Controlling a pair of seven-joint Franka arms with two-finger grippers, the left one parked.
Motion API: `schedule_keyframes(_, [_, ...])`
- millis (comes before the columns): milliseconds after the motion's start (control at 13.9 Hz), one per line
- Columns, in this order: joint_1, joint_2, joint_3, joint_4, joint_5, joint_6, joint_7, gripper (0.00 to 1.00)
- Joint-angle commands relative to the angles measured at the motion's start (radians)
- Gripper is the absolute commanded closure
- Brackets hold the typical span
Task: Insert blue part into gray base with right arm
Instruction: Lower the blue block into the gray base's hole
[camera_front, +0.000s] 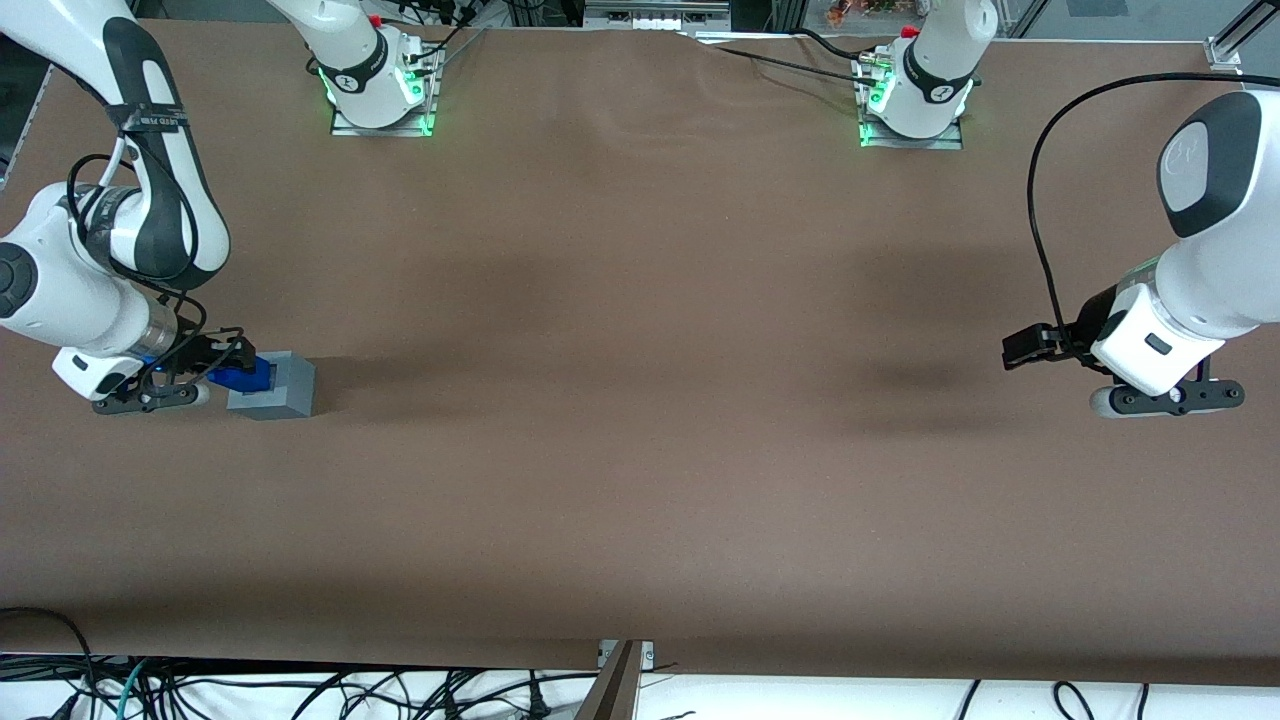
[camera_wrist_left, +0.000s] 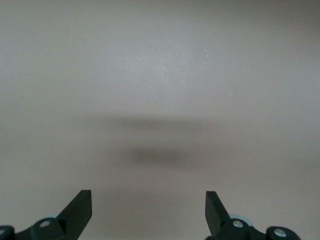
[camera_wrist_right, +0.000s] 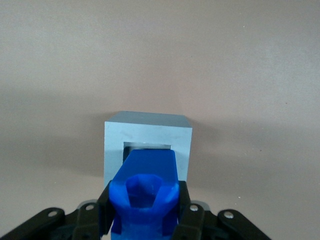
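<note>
Brown matte tabletop (camera_front: 640, 450), working arm's end: black two-finger gripper (camera_wrist_right: 144, 220) clamped on small bright-blue plastic part (camera_wrist_right: 145, 192), its leading end at the square hole of light-gray plastic cube base (camera_wrist_right: 148, 135); insertion apparently begun, seating and release outstanding.

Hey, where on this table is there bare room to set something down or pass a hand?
Bare brown table runs from the gray base toward the parked arm's end. It is crowded only at the working arm's end, where the gripper, shut on the blue part, sits at the base.
</note>
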Motion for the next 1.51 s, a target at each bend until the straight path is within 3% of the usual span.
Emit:
schedule_keyframes(0, [0.006,0.005,-0.003,0.004,0.015,0.009,0.015,0.82])
schedule_keyframes(1435, [0.008,0.033,0.008,0.009,0.035,0.04,0.042,0.82])
